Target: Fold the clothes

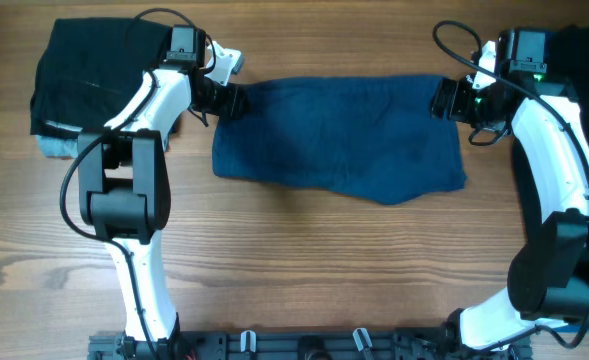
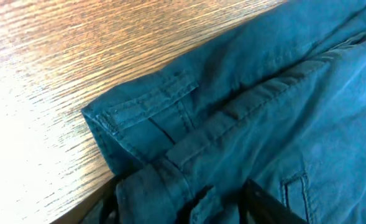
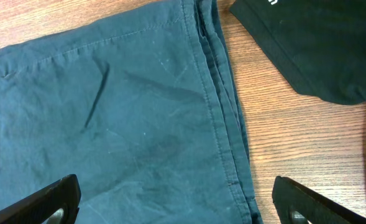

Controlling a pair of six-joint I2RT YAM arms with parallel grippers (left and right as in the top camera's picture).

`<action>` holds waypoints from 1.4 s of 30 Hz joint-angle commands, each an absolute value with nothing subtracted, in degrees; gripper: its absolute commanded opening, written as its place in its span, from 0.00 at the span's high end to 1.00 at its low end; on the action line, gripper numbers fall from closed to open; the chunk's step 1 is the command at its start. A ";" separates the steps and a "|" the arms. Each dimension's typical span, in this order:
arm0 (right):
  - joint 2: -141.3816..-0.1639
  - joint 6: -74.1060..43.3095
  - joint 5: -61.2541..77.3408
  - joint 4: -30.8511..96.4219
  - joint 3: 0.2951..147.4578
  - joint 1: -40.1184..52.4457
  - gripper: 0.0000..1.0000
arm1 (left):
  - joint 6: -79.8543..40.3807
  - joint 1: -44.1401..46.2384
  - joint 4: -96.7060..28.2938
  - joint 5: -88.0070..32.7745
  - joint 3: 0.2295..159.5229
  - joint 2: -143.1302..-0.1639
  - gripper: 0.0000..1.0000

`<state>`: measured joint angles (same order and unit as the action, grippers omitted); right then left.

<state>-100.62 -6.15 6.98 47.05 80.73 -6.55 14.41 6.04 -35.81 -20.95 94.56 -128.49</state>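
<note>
The dark navy blue shorts [image 1: 339,137] lie spread flat across the middle of the wooden table. My left gripper [image 1: 226,98] is at their upper left corner, and in the left wrist view [image 2: 186,202] its fingers are closing on the bunched waistband cloth [image 2: 170,124]. My right gripper [image 1: 446,100] is at the shorts' upper right corner; in the right wrist view [image 3: 176,202] its jaws are wide open over the hem [image 3: 220,124], holding nothing.
A folded stack of black cloth [image 1: 89,70] with a light blue piece [image 1: 59,148] under it lies at the far left. A black garment [image 1: 584,60] lies at the far right, also in the right wrist view [image 3: 313,43].
</note>
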 commanded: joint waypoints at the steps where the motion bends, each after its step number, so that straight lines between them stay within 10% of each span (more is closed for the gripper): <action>1: -100.01 -6.00 5.78 46.85 80.14 -6.50 0.01 | 14.55 6.72 -35.75 -21.65 94.45 -126.61 0.62; 11: -100.01 -2.31 7.01 47.03 80.14 -6.50 0.01 | 14.35 10.57 -42.46 -21.65 94.45 -122.34 0.96; 25: -106.56 35.88 17.43 29.87 80.51 -6.50 0.20 | 14.37 11.14 -47.24 -20.27 94.45 -122.37 0.94; 42: -126.69 35.79 16.64 3.44 80.51 -6.50 0.14 | 14.37 11.14 -49.01 -19.88 94.45 -122.37 0.87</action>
<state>-124.03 35.29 14.35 4.40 80.62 -6.55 14.28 11.09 -48.05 -20.47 94.56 -123.83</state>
